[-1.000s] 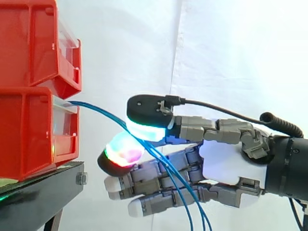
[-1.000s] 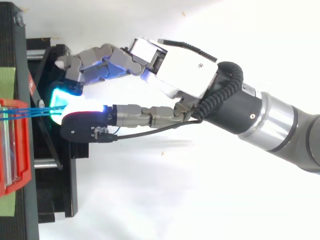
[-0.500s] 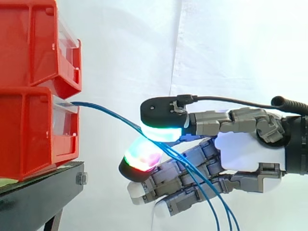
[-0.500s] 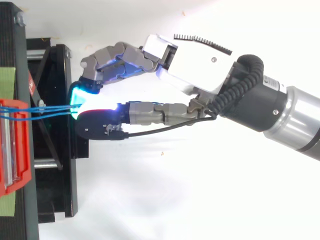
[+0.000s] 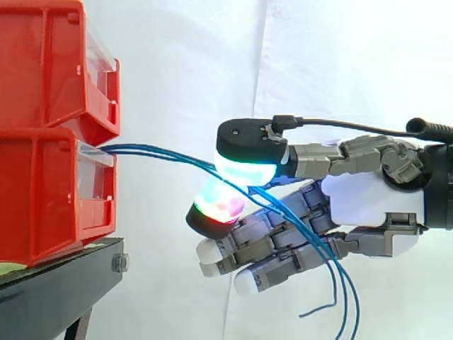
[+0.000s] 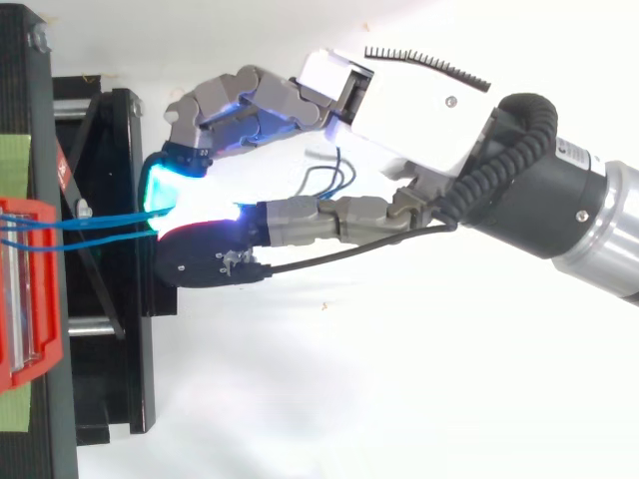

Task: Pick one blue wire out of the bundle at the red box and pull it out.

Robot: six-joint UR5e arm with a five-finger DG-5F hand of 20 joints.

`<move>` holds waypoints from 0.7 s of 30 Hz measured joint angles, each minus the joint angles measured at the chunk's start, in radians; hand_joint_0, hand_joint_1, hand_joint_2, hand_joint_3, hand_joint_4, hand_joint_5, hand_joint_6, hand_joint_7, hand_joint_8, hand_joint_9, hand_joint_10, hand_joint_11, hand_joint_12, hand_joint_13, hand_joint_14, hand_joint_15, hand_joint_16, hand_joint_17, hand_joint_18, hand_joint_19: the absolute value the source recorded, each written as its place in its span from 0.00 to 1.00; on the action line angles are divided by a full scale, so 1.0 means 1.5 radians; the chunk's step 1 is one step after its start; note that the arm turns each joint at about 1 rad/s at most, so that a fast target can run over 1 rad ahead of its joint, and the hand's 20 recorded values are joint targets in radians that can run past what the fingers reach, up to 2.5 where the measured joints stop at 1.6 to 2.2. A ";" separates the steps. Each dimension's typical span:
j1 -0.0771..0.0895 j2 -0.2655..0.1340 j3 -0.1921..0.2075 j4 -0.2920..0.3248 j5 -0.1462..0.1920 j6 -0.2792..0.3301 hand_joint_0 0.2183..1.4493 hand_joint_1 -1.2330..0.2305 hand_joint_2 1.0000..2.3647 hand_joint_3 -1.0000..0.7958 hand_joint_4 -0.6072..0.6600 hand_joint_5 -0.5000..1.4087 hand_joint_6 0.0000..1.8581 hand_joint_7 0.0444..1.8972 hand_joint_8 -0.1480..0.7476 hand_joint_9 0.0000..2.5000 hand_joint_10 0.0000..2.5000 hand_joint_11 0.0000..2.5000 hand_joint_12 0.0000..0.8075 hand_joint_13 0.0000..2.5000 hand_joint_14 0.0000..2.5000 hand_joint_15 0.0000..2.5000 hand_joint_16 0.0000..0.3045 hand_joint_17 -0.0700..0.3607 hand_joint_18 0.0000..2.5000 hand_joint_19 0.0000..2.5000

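glossy red plastic bins (image 5: 42, 191); blue wires (image 5: 170, 154) in smooth sheathing; matt white cloth curtain (image 5: 340, 64); hand (image 5: 368, 205) of smooth white plastic; matt black metal stand (image 5: 49, 287).

Bright even light, blown-out whites

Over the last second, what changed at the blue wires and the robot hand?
The robot hand drew back from the red bins toward the side view's right and slightly upward, pulling the blue wires further out. Its pinch on them stayed; the bins and the black stand did not move.
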 measured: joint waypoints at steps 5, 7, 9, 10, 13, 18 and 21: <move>-0.001 0.001 0.000 -0.002 0.000 0.002 0.45 0.21 0.00 0.30 0.57 0.16 0.52 0.55 0.55 0.28 0.00 0.13 0.52 0.21 0.00 0.06 0.17 0.43 0.25 0.12; -0.001 0.000 0.000 -0.002 0.000 0.002 0.43 0.21 0.00 0.29 0.60 0.16 0.51 0.55 0.55 0.28 0.00 0.13 0.51 0.21 0.00 0.06 0.17 0.43 0.25 0.12; -0.001 0.001 0.000 -0.002 0.000 0.002 0.41 0.22 0.00 0.29 0.62 0.16 0.51 0.54 0.55 0.28 0.00 0.13 0.52 0.21 0.00 0.06 0.17 0.43 0.25 0.12; -0.001 0.001 0.000 -0.002 0.000 0.002 0.40 0.23 0.00 0.28 0.61 0.16 0.51 0.54 0.55 0.28 0.00 0.13 0.52 0.21 0.00 0.06 0.17 0.43 0.25 0.12; -0.001 0.001 0.000 -0.002 0.000 0.002 0.36 0.26 0.00 0.28 0.63 0.16 0.51 0.51 0.56 0.28 0.00 0.13 0.52 0.21 0.00 0.06 0.17 0.43 0.25 0.13; -0.001 0.000 0.000 -0.002 0.000 0.002 0.28 0.35 0.00 0.29 0.66 0.17 0.50 0.54 0.57 0.28 0.00 0.13 0.53 0.21 0.00 0.06 0.18 0.45 0.25 0.14; -0.001 0.001 0.000 -0.002 0.000 0.002 0.25 0.41 0.00 0.29 0.66 0.17 0.50 0.53 0.58 0.28 0.00 0.13 0.54 0.21 0.00 0.06 0.18 0.46 0.25 0.14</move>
